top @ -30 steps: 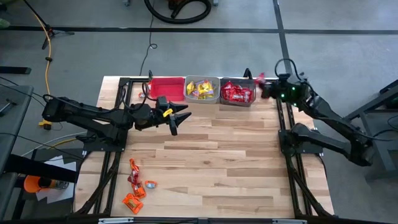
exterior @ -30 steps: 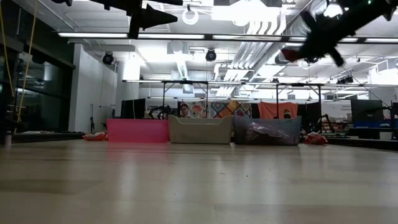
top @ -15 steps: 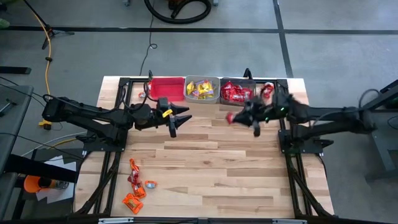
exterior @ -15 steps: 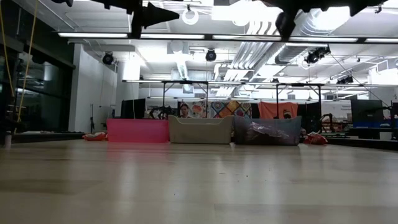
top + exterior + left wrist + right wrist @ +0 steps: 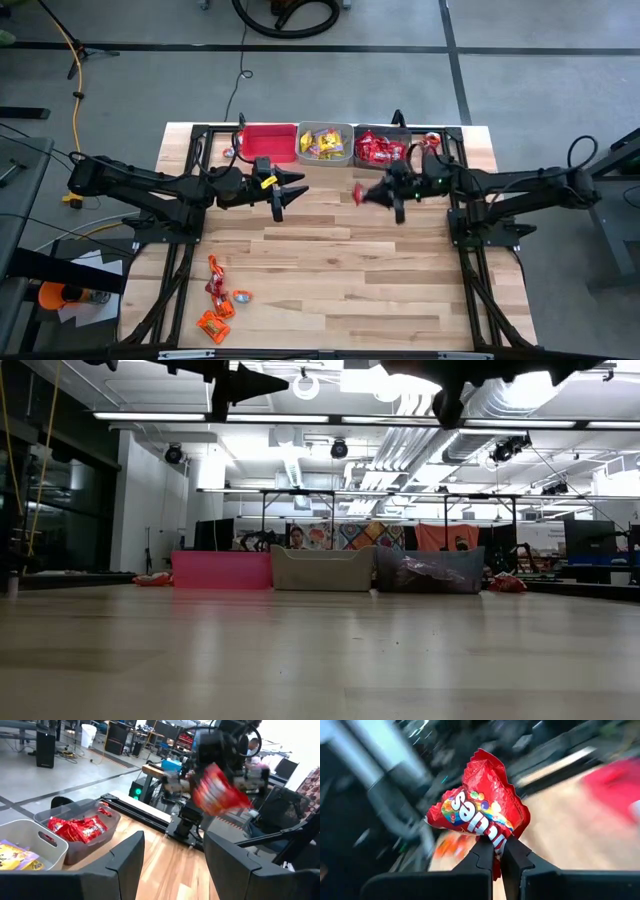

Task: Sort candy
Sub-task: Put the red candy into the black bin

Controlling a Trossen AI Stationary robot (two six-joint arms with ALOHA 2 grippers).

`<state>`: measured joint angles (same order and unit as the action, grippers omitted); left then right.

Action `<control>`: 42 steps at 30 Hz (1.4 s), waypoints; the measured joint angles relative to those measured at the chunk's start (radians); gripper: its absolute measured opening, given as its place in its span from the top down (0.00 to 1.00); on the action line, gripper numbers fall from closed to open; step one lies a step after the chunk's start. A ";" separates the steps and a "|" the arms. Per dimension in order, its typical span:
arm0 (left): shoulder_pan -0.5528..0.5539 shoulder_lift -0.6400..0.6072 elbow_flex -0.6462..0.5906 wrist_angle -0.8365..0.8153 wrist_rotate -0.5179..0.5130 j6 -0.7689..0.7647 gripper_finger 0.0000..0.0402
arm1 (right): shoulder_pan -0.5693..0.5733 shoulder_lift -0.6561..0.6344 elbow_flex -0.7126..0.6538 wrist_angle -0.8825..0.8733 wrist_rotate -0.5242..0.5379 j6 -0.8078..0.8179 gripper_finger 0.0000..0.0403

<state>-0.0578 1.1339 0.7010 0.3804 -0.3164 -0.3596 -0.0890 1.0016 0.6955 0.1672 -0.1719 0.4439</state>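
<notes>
right gripper [image 5: 366, 193]: clenched on 1 red candy packet [image 5: 479, 812], centre frame, high view
dark bin [image 5: 381, 148]: up-right of packet, near
left gripper [image 5: 288, 192]: released, waits centre-left

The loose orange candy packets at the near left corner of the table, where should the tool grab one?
Take the outermost small shiny orange packet from straight above, closing across its narrow width. It lies flat on the wooden table with others close beside it, so a side approach would likely knock them. The left tool, open, is nearest.
</notes>
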 joint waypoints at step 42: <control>-0.002 0.000 0.000 0.031 0.027 -0.005 0.53 | -0.343 0.249 0.552 -0.781 -0.232 -0.181 0.37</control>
<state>-0.0593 1.1339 0.7010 0.4114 -0.2899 -0.3645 -0.4325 1.2505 1.2480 -0.6143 -0.4039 0.2633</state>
